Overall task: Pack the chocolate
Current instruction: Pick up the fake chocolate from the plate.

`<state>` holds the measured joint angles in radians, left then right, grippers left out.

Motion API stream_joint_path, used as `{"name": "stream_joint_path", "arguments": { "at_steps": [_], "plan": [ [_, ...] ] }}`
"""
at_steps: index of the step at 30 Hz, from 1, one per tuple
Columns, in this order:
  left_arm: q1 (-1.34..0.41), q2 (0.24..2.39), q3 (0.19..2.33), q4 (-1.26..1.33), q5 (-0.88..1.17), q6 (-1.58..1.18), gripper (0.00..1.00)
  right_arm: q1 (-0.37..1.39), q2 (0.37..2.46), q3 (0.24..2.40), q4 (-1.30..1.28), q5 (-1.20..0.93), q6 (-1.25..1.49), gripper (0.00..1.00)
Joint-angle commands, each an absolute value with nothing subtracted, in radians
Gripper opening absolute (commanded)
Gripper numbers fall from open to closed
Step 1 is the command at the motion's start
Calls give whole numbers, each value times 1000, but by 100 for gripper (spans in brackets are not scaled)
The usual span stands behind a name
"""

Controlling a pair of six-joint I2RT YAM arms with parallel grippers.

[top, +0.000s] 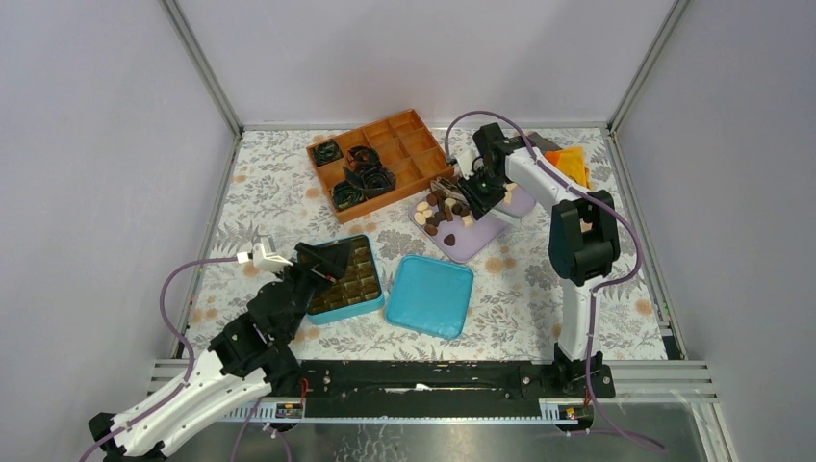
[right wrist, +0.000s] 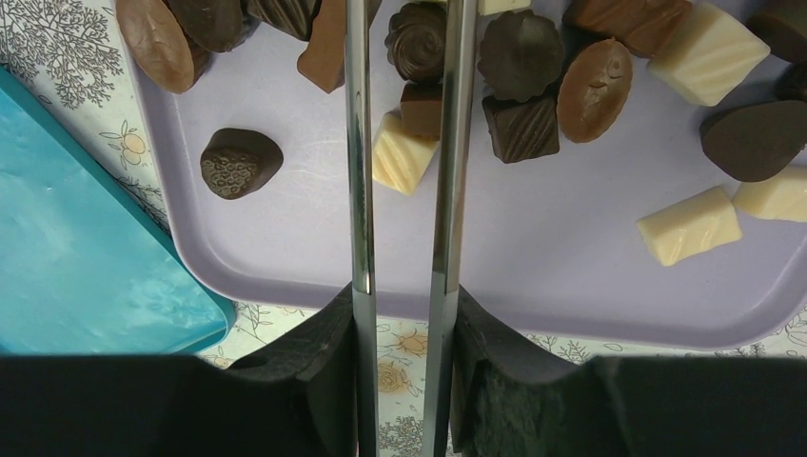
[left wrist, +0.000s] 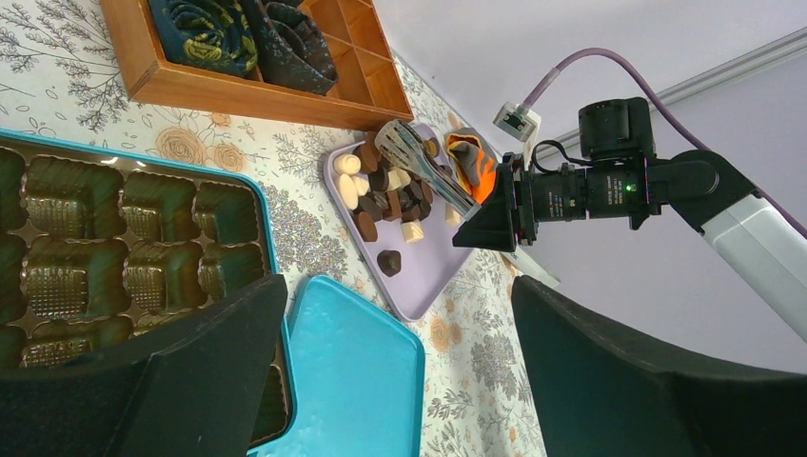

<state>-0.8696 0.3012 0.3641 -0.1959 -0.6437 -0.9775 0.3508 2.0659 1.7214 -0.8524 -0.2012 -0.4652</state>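
Over the tray, the right gripper pinches tongs reaching toward the chocolates by the wooden box; an uneven squeeze may flick one off. The left gripper stands spread.

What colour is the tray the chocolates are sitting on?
Pale lilac plastic tray, clearest in the right wrist view.

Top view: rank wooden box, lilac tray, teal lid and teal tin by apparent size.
1. Wooden box, clearly largest.
2. Lilac tray; it is partly covered, so its lead over the lid is unsure.
3. Teal lid and teal tin look alike; the tin is partly covered, so they are not ranked.
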Motion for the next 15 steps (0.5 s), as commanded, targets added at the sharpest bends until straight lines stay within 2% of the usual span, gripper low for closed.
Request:
{"name": "stream_joint_path", "arguments": {
  "at_steps": [1, 10, 15],
  "plan": [
    [-866, 302, 364, -172, -664, -986, 96, 356, 2048, 1751, -849, -206, -479, 29],
    [-866, 294, 364, -187, -667, -990, 95, 327, 1955, 1711, -838, -263, -456, 0],
    [-866, 292, 369, -193, -672, -986, 95, 307, 1902, 1673, -826, -305, -445, 0]
  ]
}}
